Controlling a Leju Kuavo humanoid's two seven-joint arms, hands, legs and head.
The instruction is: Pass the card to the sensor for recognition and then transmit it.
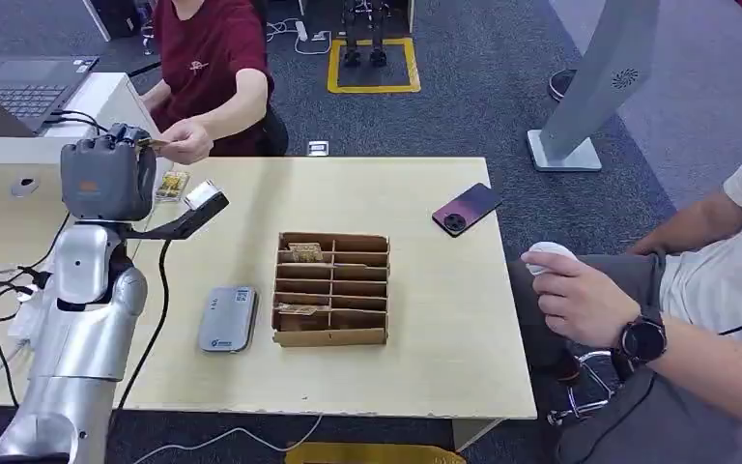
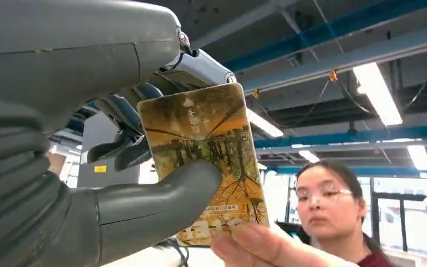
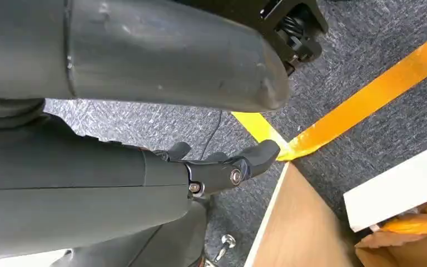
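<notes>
Card (image 2: 205,161): it is standing in the left hand (image 1: 108,179), raised above the table's far left corner, at about 10 o'clock from the cardboard organizer (image 1: 331,288).
Left hand fingers: the thumb (image 2: 155,208) is pressing on the printed yellow face and the darker fingers are lying behind it, so the hand is holding the card.
Person's hand (image 1: 185,142): the person in the dark red shirt is reaching to the card; in the left wrist view this person's fingertips are touching its free edge.
How the card will handle: I am judging it as light, thin and stiff, with a glossy face that could be slipping under a smooth thumb. It is probably not fragile, but it may bend if squeezed hard.
Where to take it: by the free edge, away from the thumb, pinching both flat faces.
Stage: the handing over seems to be happening now, since both are touching the card.
Sensor (image 1: 227,318): the grey flat device, which I am taking for the reader, is lying on the table at 9 o'clock of the organizer, well apart from the card.
Head view: it is giving the table layout, the phone (image 1: 467,209) and a second person sitting at the right.
Left wrist view: it is giving the card's picture and the grip.
Right hand (image 3: 222,167): it is hanging beside the table edge over the carpet, fingers curling loosely and holding nothing.
</notes>
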